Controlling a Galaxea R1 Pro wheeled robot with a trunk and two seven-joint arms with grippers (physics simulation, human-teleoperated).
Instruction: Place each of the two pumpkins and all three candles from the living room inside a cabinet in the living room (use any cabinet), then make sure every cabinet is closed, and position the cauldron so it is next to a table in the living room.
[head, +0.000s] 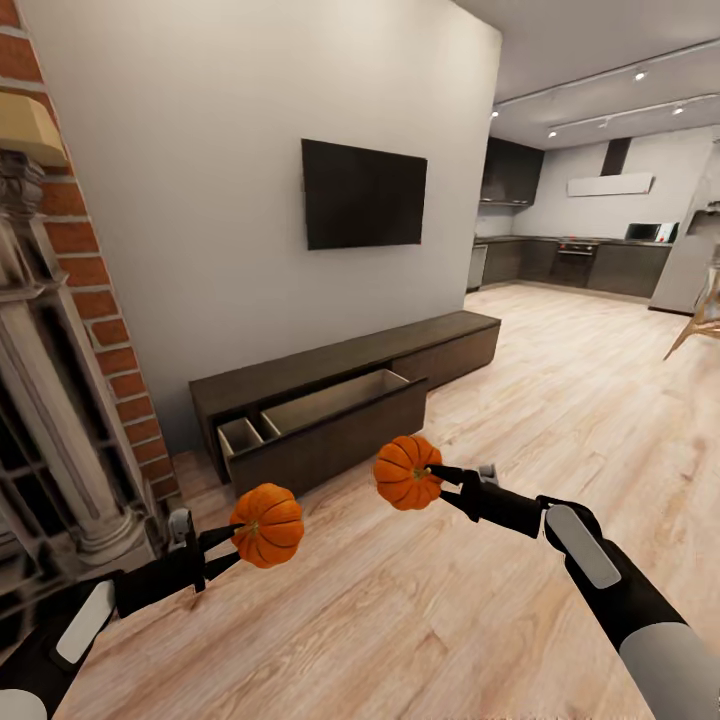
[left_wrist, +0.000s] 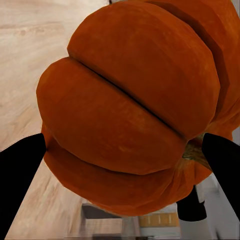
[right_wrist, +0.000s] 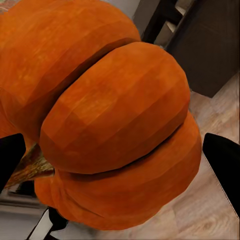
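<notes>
Above the pale wood-plank floor (head: 520, 400), two small bright orange ribbed pumpkins are held in the air, one by each black two-fingered gripper. The left gripper (head: 232, 541) is closed on the left pumpkin (head: 267, 525), which is seen at close range in the left wrist view (left_wrist: 135, 110), with the dark fingertips (left_wrist: 20, 175) pressed at either side. The right gripper (head: 436, 472) is clamped on the right pumpkin (head: 407, 472); in the right wrist view the same pumpkin (right_wrist: 110, 115) is seen pinched between the black fingertips (right_wrist: 225, 160).

Beyond both pumpkins, a long, low dark brown wooden cabinet (head: 440, 345) is set along the grey wall, under a black flat television (head: 364, 194). Its left drawer (head: 325, 430) is pulled out, and the pale wood inside is shown, divided into compartments. The right drawer front is shut. A red brick fireplace surround (head: 80, 250) with a pale carved column is seen at the left edge. A dark grey kitchen (head: 580, 260) is visible far back on the right.
</notes>
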